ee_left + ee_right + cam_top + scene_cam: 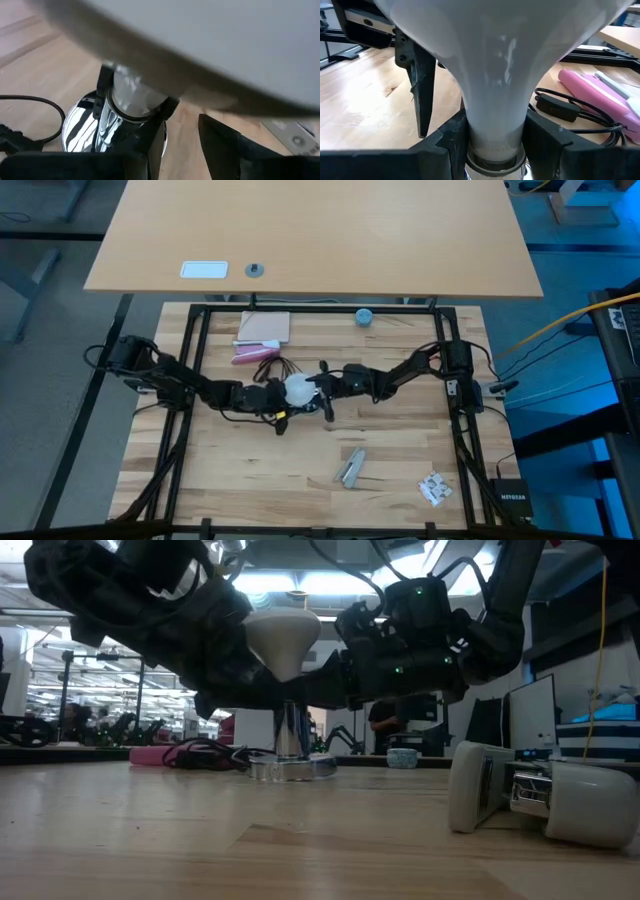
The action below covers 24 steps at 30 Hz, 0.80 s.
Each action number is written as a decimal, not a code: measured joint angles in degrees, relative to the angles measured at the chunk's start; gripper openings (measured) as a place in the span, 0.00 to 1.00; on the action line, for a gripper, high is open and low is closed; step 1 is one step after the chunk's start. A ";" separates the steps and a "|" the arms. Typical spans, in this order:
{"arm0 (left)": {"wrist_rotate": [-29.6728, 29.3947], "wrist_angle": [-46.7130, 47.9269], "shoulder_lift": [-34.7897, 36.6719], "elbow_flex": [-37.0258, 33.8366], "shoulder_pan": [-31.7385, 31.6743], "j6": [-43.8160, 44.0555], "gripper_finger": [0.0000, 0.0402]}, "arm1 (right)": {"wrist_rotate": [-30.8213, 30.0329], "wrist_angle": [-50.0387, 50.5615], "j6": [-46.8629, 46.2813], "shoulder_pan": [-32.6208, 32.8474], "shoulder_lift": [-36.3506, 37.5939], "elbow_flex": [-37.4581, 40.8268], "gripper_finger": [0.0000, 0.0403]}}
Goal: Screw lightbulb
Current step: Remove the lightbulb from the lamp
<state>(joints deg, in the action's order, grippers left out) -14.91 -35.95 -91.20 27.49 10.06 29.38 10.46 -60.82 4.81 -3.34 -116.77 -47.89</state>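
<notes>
Reaching in from the left, our left gripper [268, 395] meets the lightbulb [298, 388] mid-table, its grip hidden from us. The bulb stands neck-down in the silvery socket [291, 755]; our right gripper [495, 142] is clenched around the bulb's narrow neck.

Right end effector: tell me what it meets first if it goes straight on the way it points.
The lightbulb, at once: the right end effector already brackets its narrow neck. Beyond the bulb stands the left end effector's finger, though depth there is unclear.
</notes>
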 joint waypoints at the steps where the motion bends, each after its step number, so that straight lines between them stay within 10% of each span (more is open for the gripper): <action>1: -0.30 0.32 0.39 -0.02 0.39 -0.72 0.28 | 0.04 0.06 -0.03 0.00 0.00 -0.10 0.40; 15: -2.20 28.99 22.28 -0.15 0.10 -4.25 0.08 | -0.58 0.25 -0.10 0.00 0.12 -0.36 0.40; 24: -2.11 32.37 21.03 -0.15 2.14 -0.86 0.08 | -1.17 -3.53 -0.08 -0.04 0.11 -0.29 0.40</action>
<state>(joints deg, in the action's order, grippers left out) -17.02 -3.58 -70.17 27.33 12.20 28.52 9.29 -64.35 4.73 -3.38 -116.66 -48.18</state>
